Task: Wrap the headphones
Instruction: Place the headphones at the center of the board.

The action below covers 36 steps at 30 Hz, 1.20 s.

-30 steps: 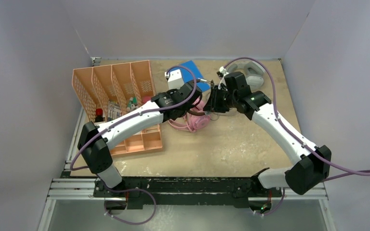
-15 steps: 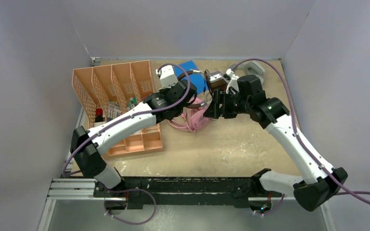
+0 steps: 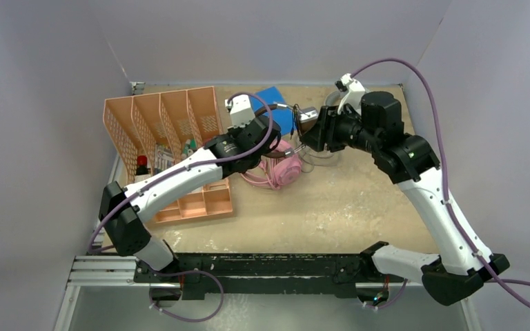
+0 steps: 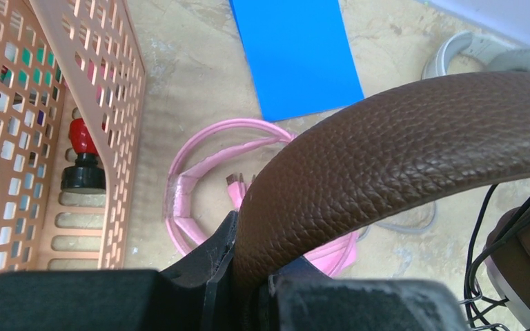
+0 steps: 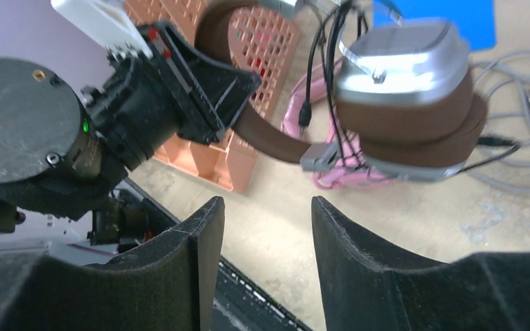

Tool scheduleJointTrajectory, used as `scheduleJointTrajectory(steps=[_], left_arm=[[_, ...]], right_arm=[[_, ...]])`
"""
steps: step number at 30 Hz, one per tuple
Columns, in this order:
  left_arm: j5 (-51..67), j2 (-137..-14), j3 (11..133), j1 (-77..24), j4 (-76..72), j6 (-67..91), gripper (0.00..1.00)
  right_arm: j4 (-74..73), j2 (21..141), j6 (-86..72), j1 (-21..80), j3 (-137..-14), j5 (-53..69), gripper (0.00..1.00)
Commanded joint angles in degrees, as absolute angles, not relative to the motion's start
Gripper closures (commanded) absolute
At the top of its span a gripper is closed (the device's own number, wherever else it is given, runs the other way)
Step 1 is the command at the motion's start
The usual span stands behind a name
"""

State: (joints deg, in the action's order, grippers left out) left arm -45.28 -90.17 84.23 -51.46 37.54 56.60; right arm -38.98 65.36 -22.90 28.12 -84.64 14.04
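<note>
The left gripper [image 4: 252, 279] is clamped on the brown padded headband [image 4: 400, 145] of the brown-and-silver headset [image 5: 404, 96], which it holds clear of the table [image 3: 331, 207]. In my judgement this presents the earcups to the other arm, so the loose cord can be wound while the frame is steadied. The right gripper [image 5: 268, 215] stands with its fingers apart and nothing between them. The earcups are just ahead of it and lower down, and no contact is evident. The thin black cable [image 5: 315, 62] hangs in loops about the cups and yoke. It appears only partly gathered, though how many turns are on cannot be determined. The pink headset [image 4: 186, 200] lies flat on the table directly beneath the left gripper, apart from it. The left wrist view confirms the grip on the band and shows the blue card [image 4: 297, 55] beyond the gripper. It also shows the light-grey headset [image 4: 455, 52] beyond and to its right, which the right arm hides in the overhead view. The right wrist view best shows the silver cup faces, the cord's run and the grey cable [image 5: 517, 145] on the table beyond the cups. The overhead view alone shows both arms converging beside the orange organiser [image 3: 172, 131].
</note>
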Motion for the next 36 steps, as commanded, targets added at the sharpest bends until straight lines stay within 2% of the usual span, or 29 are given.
scheduleJointTrajectory(steps=[1,5,10,14,18,23,29,36], left_arm=[[-42.93,-84.82,82.37,-51.36,31.03,50.26,1.00],[-37.45,-82.33,78.23,-51.38,27.34,44.57,1.00],[-34.49,-80.52,75.38,-51.39,26.20,42.32,1.00],[-29.88,-80.36,74.47,-51.45,25.93,39.54,1.00],[-28.96,-79.12,73.16,-51.42,26.05,38.38,1.00],[-29.78,-78.07,72.69,-51.42,26.91,38.36,1.00],[-29.29,-78.38,73.06,-51.44,27.24,38.05,1.00],[-29.69,-79.10,74.13,-51.42,28.84,37.27,1.00]], right_arm=[[-35.50,66.11,-19.75,27.97,-89.24,9.08,0.47],[-36.31,65.29,-18.25,27.95,-88.93,6.25,0.39],[-36.84,67.96,-15.11,28.06,-89.41,7.82,0.35],[-35.95,68.08,-10.51,28.04,-88.02,7.77,0.22],[-37.49,70.17,-7.43,28.00,-88.23,10.06,0.18],[-40.25,75.15,-5.41,28.19,-89.41,12.82,0.22],[-39.44,75.80,-3.49,29.00,-86.75,13.80,0.26],[-44.22,79.85,-0.28,32.70,-89.10,5.37,0.35]])
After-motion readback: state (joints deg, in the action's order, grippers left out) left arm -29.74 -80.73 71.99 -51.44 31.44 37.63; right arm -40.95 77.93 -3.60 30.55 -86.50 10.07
